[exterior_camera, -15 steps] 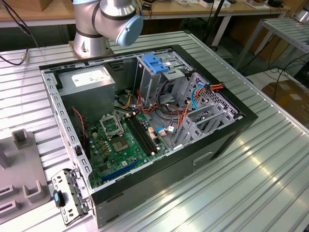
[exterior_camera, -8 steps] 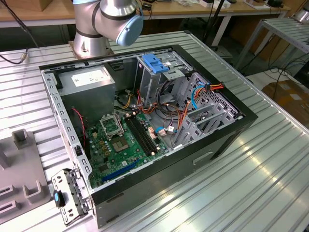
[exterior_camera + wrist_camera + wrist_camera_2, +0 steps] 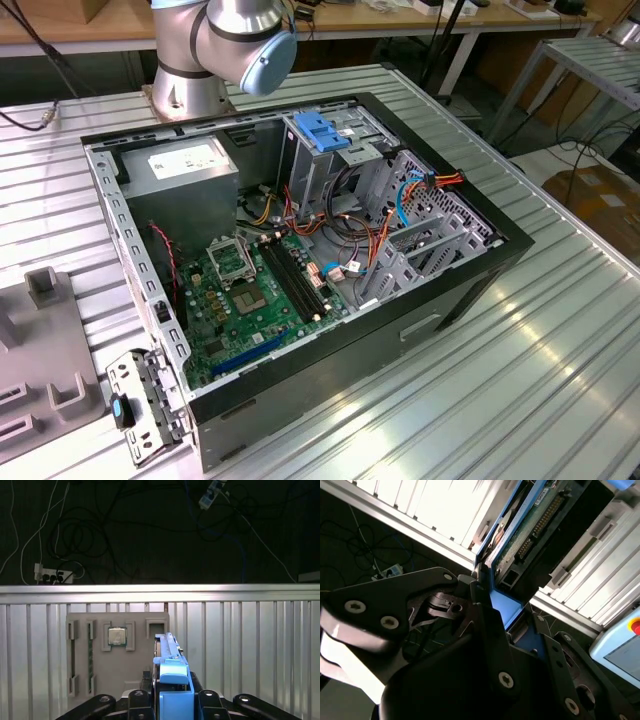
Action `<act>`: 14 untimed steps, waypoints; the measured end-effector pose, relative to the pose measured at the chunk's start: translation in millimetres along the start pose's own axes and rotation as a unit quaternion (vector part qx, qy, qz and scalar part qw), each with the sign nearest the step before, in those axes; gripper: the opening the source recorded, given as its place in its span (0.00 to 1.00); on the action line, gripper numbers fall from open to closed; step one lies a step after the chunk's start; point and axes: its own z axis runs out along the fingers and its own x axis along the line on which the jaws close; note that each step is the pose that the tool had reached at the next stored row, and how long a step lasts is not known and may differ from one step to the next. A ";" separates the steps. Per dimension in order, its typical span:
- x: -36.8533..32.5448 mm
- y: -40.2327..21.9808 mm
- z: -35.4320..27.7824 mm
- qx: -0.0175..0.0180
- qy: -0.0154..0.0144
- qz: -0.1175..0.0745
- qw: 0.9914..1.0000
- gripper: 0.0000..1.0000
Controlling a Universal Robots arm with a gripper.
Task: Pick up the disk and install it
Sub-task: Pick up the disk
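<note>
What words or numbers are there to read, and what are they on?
None can be read.
White label on the power supply: print too small.
Small white sticker on the disk: blurred.

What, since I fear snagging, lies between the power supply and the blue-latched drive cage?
A bundle of loose coloured cables, seen in the exterior view.

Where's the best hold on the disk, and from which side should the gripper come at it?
Take the disk at its blue-railed end, coming end-on along its length and closing across its two broad faces. It is a thin slab, so that is the narrow span. In the first wrist view the gripper looks clamped on it in just this way.
</note>
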 end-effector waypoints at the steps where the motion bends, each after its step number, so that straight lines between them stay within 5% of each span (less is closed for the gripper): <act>1: 0.0 0.0 -0.4 0.000 0.000 0.000 1.000 0.37; 14: -0.2 0.0 -6.9 0.000 0.000 0.000 1.000 0.37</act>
